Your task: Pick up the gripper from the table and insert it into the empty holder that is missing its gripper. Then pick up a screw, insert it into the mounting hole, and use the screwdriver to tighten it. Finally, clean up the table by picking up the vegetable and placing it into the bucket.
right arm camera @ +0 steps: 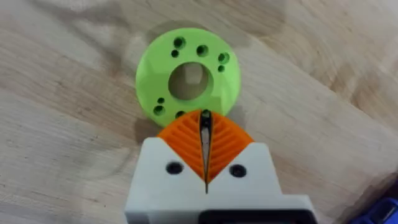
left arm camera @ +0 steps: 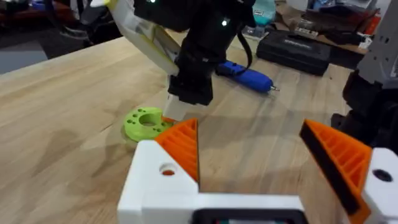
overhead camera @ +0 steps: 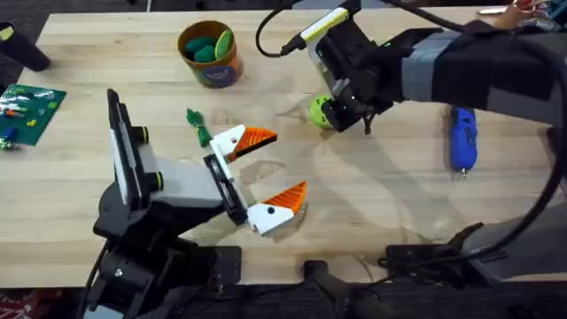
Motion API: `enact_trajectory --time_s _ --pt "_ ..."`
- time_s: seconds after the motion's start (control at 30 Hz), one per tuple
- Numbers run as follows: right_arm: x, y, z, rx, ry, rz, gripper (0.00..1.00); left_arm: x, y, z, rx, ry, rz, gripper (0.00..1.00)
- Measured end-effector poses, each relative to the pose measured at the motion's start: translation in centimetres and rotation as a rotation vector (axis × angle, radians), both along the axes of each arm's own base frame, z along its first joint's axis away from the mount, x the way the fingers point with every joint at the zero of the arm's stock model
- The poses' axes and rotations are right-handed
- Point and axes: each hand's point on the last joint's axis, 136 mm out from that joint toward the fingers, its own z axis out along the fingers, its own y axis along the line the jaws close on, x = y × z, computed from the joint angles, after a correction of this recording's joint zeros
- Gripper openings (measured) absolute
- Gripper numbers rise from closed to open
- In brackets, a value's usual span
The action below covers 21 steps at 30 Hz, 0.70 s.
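Note:
A lime-green disc (right arm camera: 186, 46) with a centre hole and several small holes lies flat on the table (overhead camera: 399, 204). My right gripper (right arm camera: 204, 121) is shut, its orange pads pressed together, with the tips touching the disc's rim (overhead camera: 319, 112). The left gripper (overhead camera: 282, 165) hovers open over the table's middle with nothing between its fingers, facing the disc (left arm camera: 144, 121). The blue screwdriver (overhead camera: 462, 139) lies on the right side of the table. A small green vegetable (overhead camera: 197, 126) lies beside the left gripper. The orange-tan bucket (overhead camera: 213, 69) at the back holds green pieces. The screw is out of view.
A green studded baseplate (overhead camera: 31, 111) sits at the table's left edge, with a dark object (overhead camera: 25, 49) behind it. A black case (left arm camera: 292, 50) stands beyond the screwdriver (left arm camera: 245, 74). Bare wood lies between the left gripper and the screwdriver.

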Motion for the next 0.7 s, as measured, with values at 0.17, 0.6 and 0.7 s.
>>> enact_trajectory --time_s 0.17,0.6,0.7 --pt "-0.2 -0.1 0.2 -0.002 0.006 -0.001 0.008 0.0 0.0 0.0 0.000 -0.001 0.000 0.988" --pt "-0.9 1.2 10.3 0.145 -0.070 0.022 0.007 0.0 0.0 0.0 0.000 0.000 0.000 0.987" --pt "-1.3 1.5 12.5 0.184 -0.080 0.029 0.007 0.0 0.0 0.0 0.000 0.000 0.000 0.986"
